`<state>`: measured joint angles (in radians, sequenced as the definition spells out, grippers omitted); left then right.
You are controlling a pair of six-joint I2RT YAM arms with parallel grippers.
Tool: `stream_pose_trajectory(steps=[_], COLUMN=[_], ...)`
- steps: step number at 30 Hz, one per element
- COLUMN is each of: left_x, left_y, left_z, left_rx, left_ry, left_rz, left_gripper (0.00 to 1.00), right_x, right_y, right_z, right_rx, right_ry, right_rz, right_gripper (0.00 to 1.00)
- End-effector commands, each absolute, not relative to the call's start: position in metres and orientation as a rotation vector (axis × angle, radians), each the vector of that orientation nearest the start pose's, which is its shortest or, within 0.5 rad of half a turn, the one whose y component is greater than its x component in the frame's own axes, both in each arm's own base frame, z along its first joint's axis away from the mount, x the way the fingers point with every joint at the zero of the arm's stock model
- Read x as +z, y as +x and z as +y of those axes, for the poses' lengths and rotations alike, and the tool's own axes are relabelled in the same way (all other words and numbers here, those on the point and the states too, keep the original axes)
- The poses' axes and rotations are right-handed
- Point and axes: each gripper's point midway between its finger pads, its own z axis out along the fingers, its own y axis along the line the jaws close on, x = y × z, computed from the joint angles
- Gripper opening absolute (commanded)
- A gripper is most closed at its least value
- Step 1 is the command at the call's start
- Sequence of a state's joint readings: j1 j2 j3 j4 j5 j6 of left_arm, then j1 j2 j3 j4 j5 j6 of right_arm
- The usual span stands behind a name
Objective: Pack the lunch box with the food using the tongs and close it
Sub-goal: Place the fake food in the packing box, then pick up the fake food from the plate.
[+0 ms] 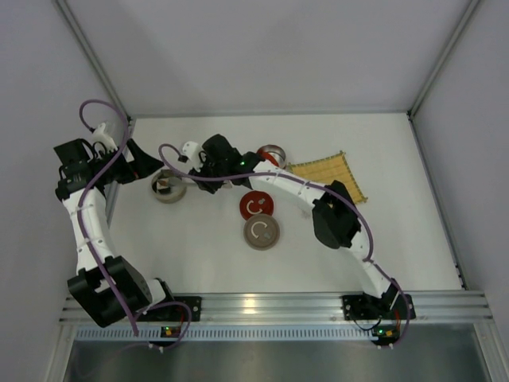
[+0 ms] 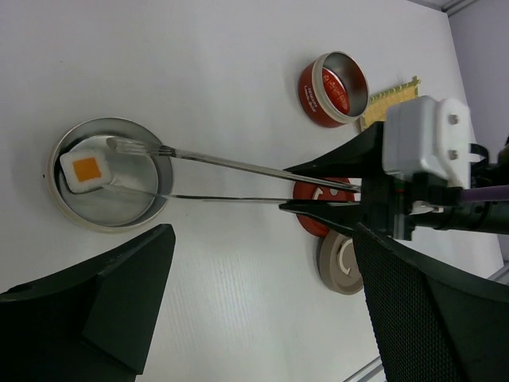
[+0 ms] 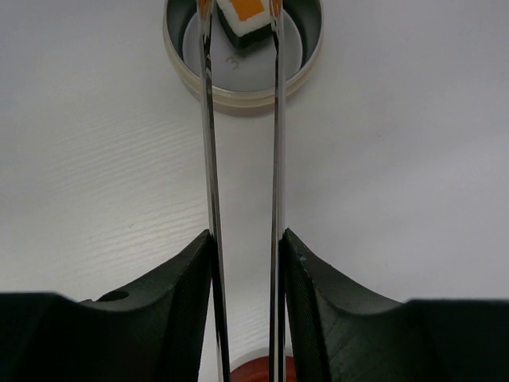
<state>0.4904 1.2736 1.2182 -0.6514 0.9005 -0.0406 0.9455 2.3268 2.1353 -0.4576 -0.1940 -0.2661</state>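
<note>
A round silver tin, the lunch box (image 2: 119, 228) (image 3: 238, 99) (image 1: 169, 196), stands open at the left of the table. One sushi roll (image 2: 86, 169) (image 3: 242, 16) lies inside it, orange centre showing. My right gripper (image 3: 245, 263) (image 2: 318, 189) (image 1: 205, 171) is shut on the slim silver tongs (image 2: 238, 180) (image 3: 208, 159). Their two tips reach into the tin and flank the roll on both sides. My left gripper (image 2: 262, 318) (image 1: 135, 163) hovers open just left of the tin with nothing between its fingers. No other food shows.
A red tin (image 2: 334, 89) (image 1: 272, 153) stands open at the back, next to a yellow bamboo mat (image 1: 328, 175). A red lid (image 1: 257, 205) and a beige lid (image 1: 261, 231) lie flat mid-table, under my right arm.
</note>
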Motion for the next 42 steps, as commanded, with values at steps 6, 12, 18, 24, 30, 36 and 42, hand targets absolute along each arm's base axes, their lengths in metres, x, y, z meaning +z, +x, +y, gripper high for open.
stream_pose_trajectory(steps=[6, 12, 18, 24, 30, 36, 42], left_x=[0.289, 0.281, 0.261, 0.255, 0.254, 0.255, 0.258], left_y=[0.325, 0.318, 0.318, 0.318, 0.318, 0.317, 0.316], left_z=[0.020, 0.014, -0.004, -0.018, -0.021, -0.022, -0.022], left_rx=[-0.661, -0.635, -0.594, -0.601, -0.609, -0.613, -0.609], left_ry=[0.037, 0.091, 0.170, 0.213, 0.206, 0.205, 0.207], left_rz=[1.999, 2.028, 2.099, 2.114, 2.111, 2.110, 2.103], left_gripper=[0.98, 0.98, 0.98, 0.98, 0.98, 0.98, 0.98], right_x=[0.253, 0.257, 0.255, 0.231, 0.198, 0.171, 0.157], right_y=[0.341, 0.340, 0.333, 0.316, 0.289, 0.266, 0.270], right_z=[0.460, 0.374, 0.268, 0.170, 0.105, 0.083, 0.073], right_rx=[0.628, 0.584, 0.468, 0.322, 0.250, 0.212, 0.194], right_ry=[-1.260, -1.202, -1.104, -1.017, -0.869, -0.833, -0.791], right_rz=[1.704, 1.812, 1.912, 2.035, 2.224, 2.323, 2.371], right_gripper=[0.33, 0.31, 0.31, 0.31, 0.32, 0.38, 0.43])
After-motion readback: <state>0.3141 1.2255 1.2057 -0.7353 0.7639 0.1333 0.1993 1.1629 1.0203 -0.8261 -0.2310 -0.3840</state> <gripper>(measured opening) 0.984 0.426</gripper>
